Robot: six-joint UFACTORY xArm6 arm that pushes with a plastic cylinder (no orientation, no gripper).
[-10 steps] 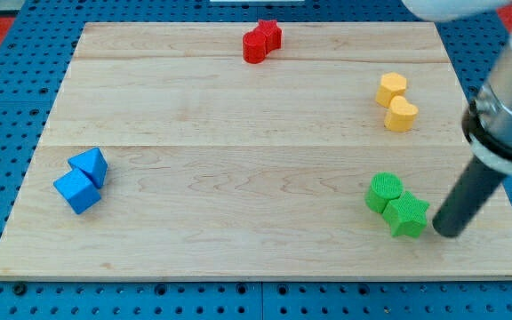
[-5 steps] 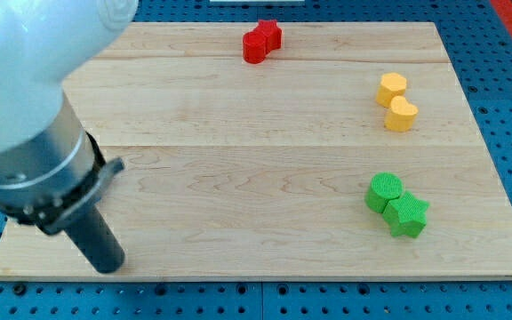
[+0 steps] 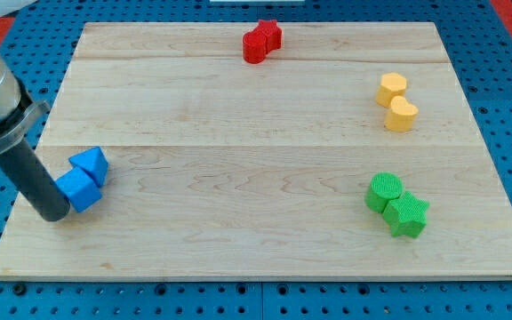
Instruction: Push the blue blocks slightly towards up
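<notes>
Two blue blocks lie together at the view's left on the wooden board point(image 3: 256, 178): a blue cube point(image 3: 80, 189) and, touching it up and to the right, a blue triangular block point(image 3: 90, 164). My tip point(image 3: 52, 214) rests on the board right against the cube's lower left side. The rod rises from there toward the view's upper left and hides part of the cube's left edge.
Two red blocks point(image 3: 261, 41) touch at the view's top centre. Two yellow blocks point(image 3: 396, 101) sit at the right. A green cylinder point(image 3: 383, 191) and a green star block point(image 3: 407, 216) touch at the lower right. The board's left edge is close to my tip.
The rod swept from the lower right beside the green blocks across to the lower left, and now stands against the blue cube. The blue blocks sit about where they were.
</notes>
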